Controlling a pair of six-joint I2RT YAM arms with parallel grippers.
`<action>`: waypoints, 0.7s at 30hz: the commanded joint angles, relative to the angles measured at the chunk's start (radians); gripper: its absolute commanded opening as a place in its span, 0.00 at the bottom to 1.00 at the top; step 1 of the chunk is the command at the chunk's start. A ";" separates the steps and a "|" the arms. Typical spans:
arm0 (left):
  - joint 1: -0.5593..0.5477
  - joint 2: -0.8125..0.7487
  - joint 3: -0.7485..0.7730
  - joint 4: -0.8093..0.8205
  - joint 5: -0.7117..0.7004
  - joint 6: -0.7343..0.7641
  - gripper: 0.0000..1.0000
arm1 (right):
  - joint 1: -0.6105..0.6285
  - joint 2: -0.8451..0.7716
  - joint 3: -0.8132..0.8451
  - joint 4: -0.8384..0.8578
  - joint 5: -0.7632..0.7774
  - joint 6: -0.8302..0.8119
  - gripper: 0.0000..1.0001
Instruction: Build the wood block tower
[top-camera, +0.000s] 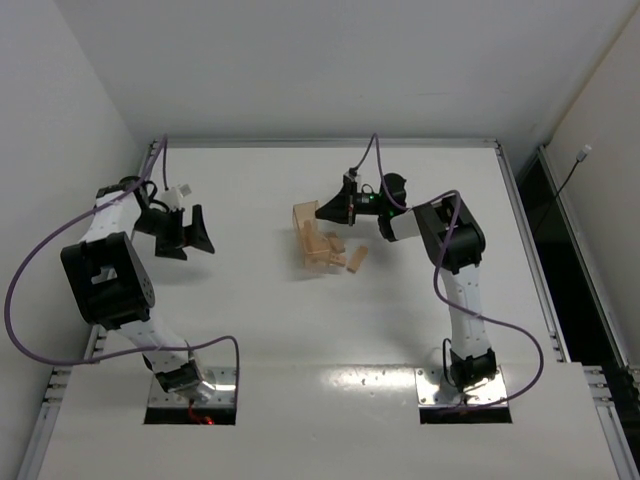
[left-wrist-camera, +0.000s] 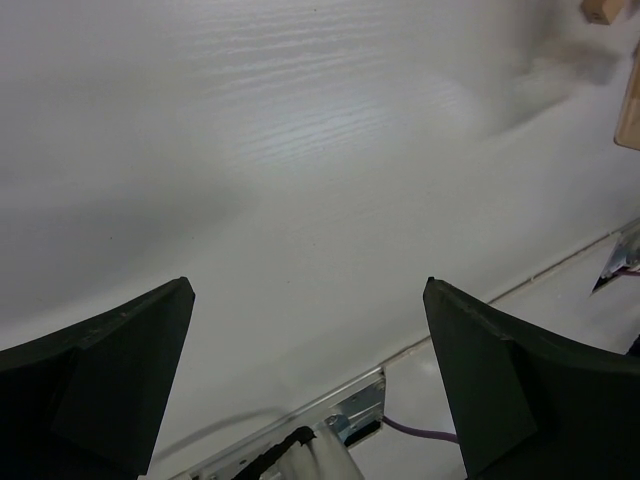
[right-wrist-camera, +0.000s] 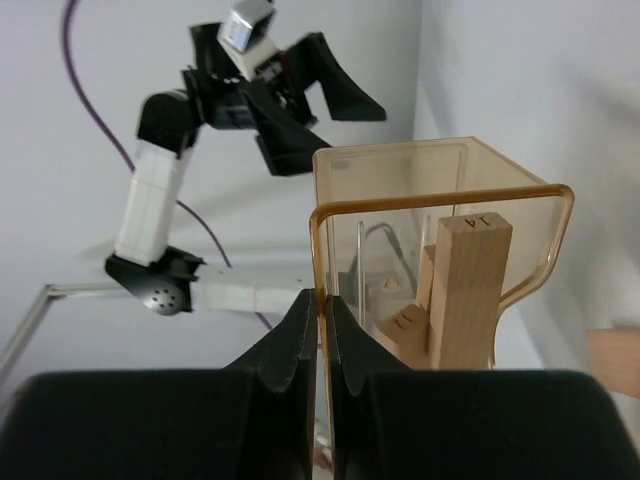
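Jaws of the right gripper (right-wrist-camera: 320, 345) are squeezed shut on the thin wall of the tray (right-wrist-camera: 440, 195). It holds the tray tipped up. Inside it a few wood blocks (right-wrist-camera: 470, 290) lean together, one standing on end. More lie in a heap on the table (top-camera: 300, 340) just beside the tray. No tower is built yet. Far off to the side, the left gripper (top-camera: 195, 245) hangs wide open and holds nothing.

That wall looks smooth and thin, so I think the tray could slip out. Then the blocks would tumble and scatter.
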 joint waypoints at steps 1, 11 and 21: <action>0.009 -0.045 -0.009 -0.008 0.020 0.027 1.00 | 0.000 -0.107 0.004 0.205 0.084 0.168 0.00; 0.009 -0.054 -0.009 -0.037 -0.009 0.045 1.00 | 0.000 -0.089 -0.033 0.343 0.199 0.322 0.00; 0.009 -0.054 -0.038 -0.037 -0.031 0.045 1.00 | 0.018 -0.044 -0.068 0.495 0.358 0.473 0.00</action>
